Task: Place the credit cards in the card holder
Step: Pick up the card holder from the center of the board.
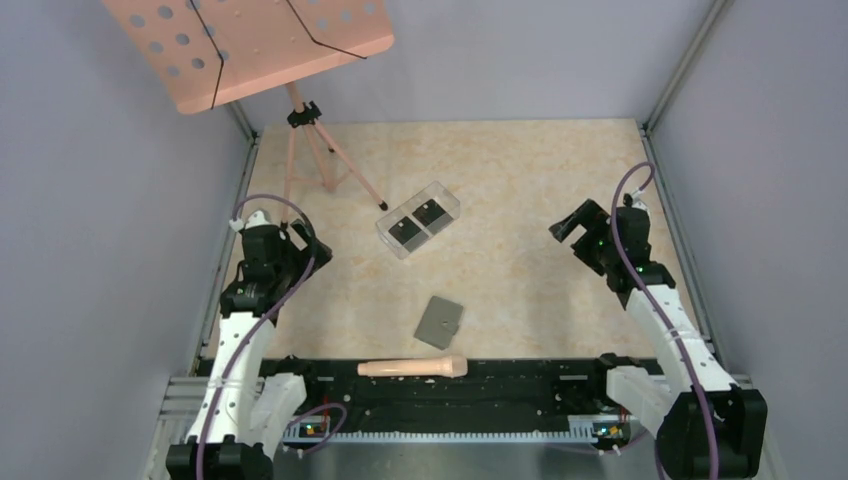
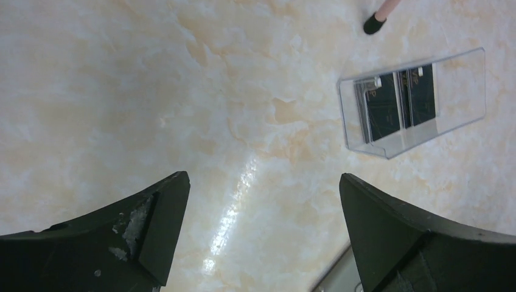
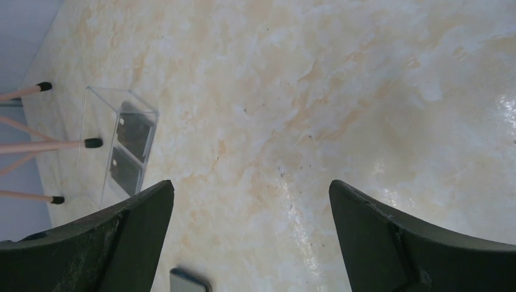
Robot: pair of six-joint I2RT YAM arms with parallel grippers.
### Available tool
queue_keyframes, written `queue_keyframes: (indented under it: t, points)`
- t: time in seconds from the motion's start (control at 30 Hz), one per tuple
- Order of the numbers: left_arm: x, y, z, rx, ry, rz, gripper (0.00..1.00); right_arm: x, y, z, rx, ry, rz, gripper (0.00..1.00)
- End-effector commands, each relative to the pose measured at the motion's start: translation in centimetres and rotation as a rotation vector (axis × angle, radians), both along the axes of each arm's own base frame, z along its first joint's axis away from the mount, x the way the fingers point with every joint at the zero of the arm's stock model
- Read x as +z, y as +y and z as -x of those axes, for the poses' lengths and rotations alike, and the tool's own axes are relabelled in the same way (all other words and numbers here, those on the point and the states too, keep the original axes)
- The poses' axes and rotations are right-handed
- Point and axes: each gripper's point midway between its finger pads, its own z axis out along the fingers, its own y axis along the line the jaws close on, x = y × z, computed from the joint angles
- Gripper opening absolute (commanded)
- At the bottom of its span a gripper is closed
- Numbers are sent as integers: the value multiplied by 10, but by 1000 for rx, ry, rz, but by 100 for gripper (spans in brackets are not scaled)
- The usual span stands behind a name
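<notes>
Marbled worktop (image 1: 540,190): cards (image 2: 384,109) lie in clear box (image 2: 462,85), holder (image 1: 439,321) apart | left gripper (image 2: 261,182), right gripper (image 3: 249,188) gape empty | risk: thin cards may slip, box may skid.

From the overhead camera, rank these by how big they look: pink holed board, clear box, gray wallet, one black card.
Largest to smallest:
1. pink holed board (raised nearer the camera, so it looks larger)
2. clear box
3. gray wallet
4. black card

Top external view: high above the near edge of the table (image 1: 560,180), looking down over its whole surface. Left and right wrist views: low and close, angled across the tabletop from opposite sides. All three share the clear box (image 1: 446,202) — near centre overhead, toward the edge in each wrist view.
</notes>
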Motion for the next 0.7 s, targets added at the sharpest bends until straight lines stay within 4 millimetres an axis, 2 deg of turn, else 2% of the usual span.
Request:
queue_keyframes:
  t: [0.0, 0.2, 0.37, 0.5, 0.67]
  points:
    - [14, -19, 7, -86, -24, 67, 99, 2, 13, 13, 70, 2, -51, 99]
    - [25, -49, 3, -216, -107, 183, 99, 0, 25, 20, 153, 10, -66, 99]
    - [17, -79, 4, -339, -80, 294, 99, -4, 43, 26, 247, 52, -129, 99]
    - [7, -111, 10, -479, 13, 302, 99, -8, 59, 29, 309, 79, -209, 99]
    - [-9, -161, 26, -665, 136, 313, 99, -27, 82, 41, 416, 181, -231, 98]
